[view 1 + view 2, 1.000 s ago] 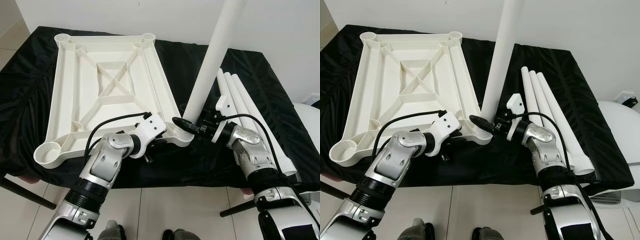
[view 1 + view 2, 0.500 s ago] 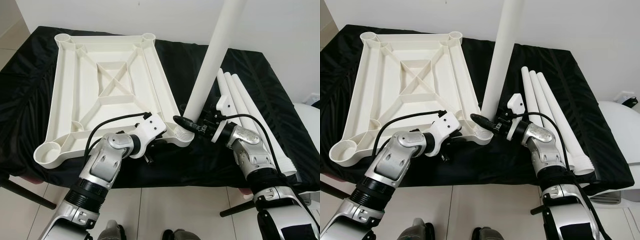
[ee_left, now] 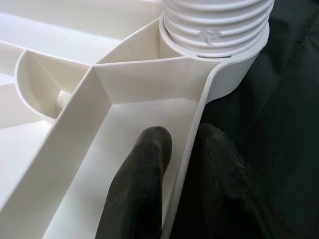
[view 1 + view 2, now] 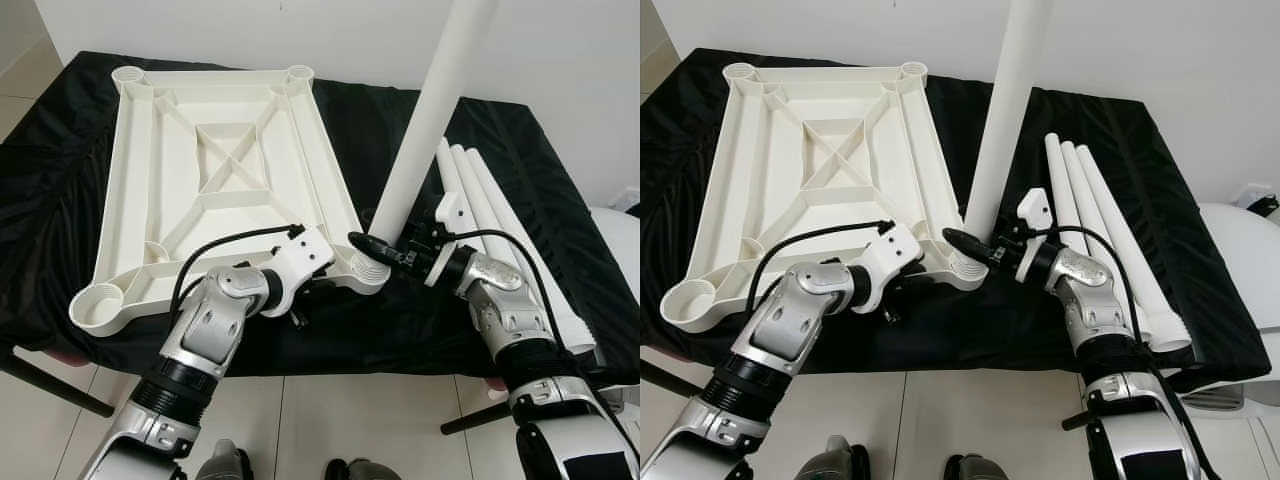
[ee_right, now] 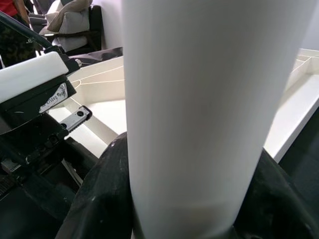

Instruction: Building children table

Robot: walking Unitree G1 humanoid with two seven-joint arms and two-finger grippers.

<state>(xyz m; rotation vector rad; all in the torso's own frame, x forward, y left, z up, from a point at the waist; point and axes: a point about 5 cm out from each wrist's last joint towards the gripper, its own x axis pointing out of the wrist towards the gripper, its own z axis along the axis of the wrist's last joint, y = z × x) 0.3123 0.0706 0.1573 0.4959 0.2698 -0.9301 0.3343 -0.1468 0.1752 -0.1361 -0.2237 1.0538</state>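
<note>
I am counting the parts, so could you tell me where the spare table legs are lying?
The three spare legs lie side by side on the black cloth, to the robot's right of the upright leg, just beyond the right arm.

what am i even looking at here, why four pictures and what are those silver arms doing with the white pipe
This is a humanoid robot with two silver arms, each ending in a black two-fingered claw. Two pictures come from cameras in its head, looking down; the other two come from a camera on each wrist.

On a black cloth lies a white plastic table top, upside down so its ribs show, with a round socket at each corner. Beside it lie three spare white tube legs.

The left claw pinches the table top's rim near one corner. The right claw grips a tall white tube leg standing in that corner's socket, its threaded end visible there.
</note>
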